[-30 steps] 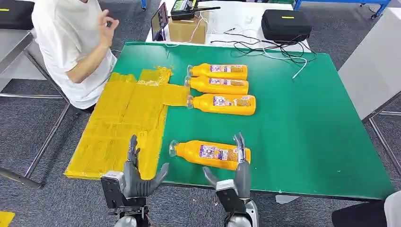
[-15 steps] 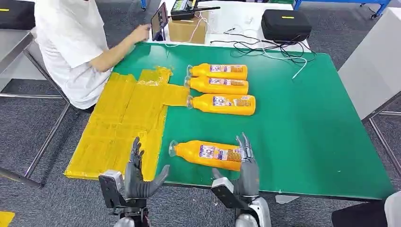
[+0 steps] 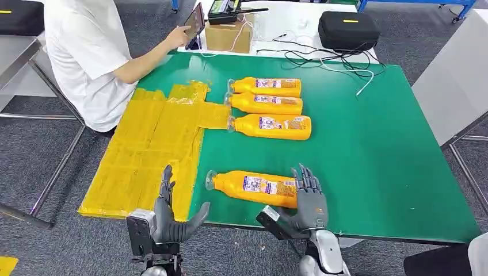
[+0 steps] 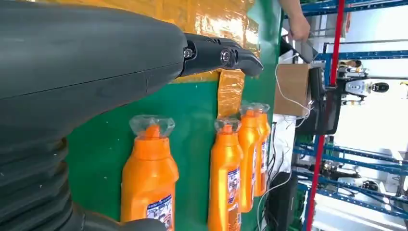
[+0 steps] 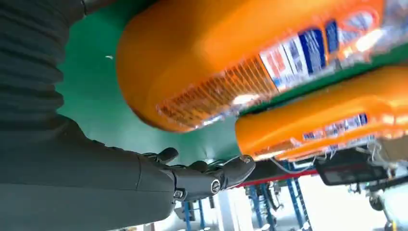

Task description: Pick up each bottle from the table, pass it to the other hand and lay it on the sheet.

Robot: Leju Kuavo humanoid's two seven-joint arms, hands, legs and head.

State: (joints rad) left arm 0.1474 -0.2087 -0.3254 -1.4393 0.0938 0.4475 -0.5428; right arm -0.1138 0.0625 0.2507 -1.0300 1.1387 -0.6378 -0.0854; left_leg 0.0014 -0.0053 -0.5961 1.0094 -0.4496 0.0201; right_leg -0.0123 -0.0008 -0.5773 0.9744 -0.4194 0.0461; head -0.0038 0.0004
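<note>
Since a second ago my right hand (image 3: 308, 198) has been sliding rightward along the near edge and turning, so it is now sitting at the base end of the nearest orange plastic bottle with a clear cap and printed label (image 3: 253, 188), fingers spread and upright; I am seeing it released, gripping nothing, and I cannot tell whether its fingers are touching the bottle's base. In the right wrist view that bottle's orange base is looming just past the dark fingers (image 5: 207, 180). My left hand (image 3: 167, 218) is hovering at the table's near edge, over the corner of the crinkled yellow plastic sheet (image 3: 144, 149), also unclenched with thumb swung out toward the bottle's cap. The bottle itself is lying on its side on the green table mat (image 3: 374, 161), cap pointing toward the sheet, just beside its edge but off it. Three more orange bottles (image 3: 267, 106) are lying side by side farther back, their caps at the sheet's far corner. The person in a white shirt (image 3: 86, 52), seated at the far left, is now reaching an arm up to a dark tablet (image 3: 194, 22) standing beside a brown cardboard box (image 3: 229, 35). A black zip case (image 3: 348, 30) and loose cables are lying behind the mat.
</note>
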